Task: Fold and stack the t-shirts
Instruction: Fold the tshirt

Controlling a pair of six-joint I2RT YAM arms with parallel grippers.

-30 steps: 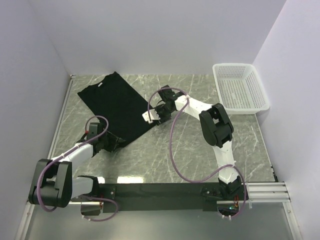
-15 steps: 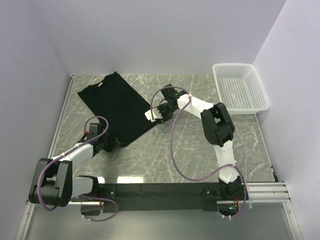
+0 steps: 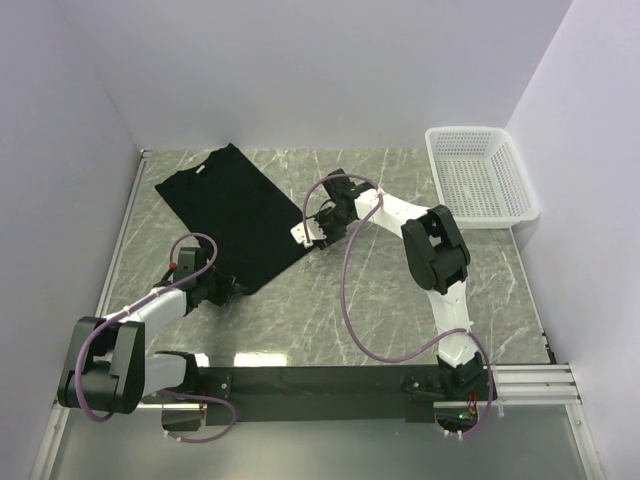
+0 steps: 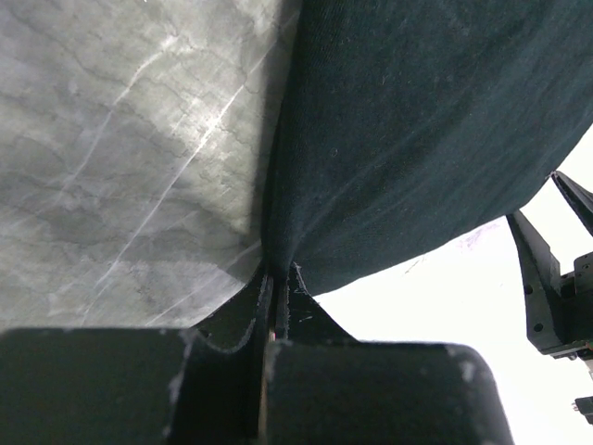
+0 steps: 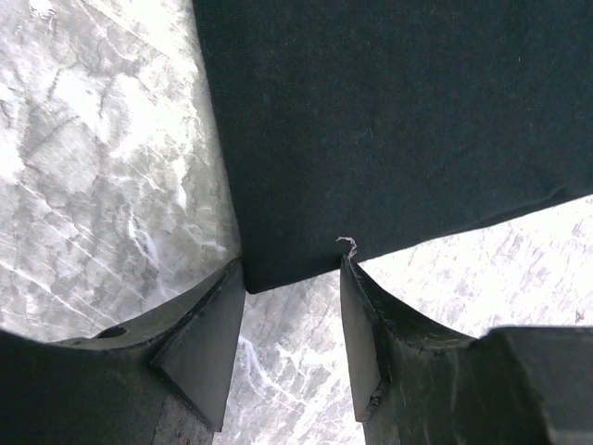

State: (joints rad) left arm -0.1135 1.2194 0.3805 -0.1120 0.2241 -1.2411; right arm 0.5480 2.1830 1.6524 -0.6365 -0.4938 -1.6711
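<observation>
Since a second ago the left gripper [image 4: 278, 273] has clamped shut on the t-shirt [image 3: 230, 210] at lower left; the right gripper [image 5: 292, 269] stands apart around its mid-frame corner.

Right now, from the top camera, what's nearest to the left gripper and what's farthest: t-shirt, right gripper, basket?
1. The t-shirt, pinched at its near corner by the left gripper.
2. The right gripper, at the t-shirt's right corner.
3. The basket, far off on the right.
</observation>
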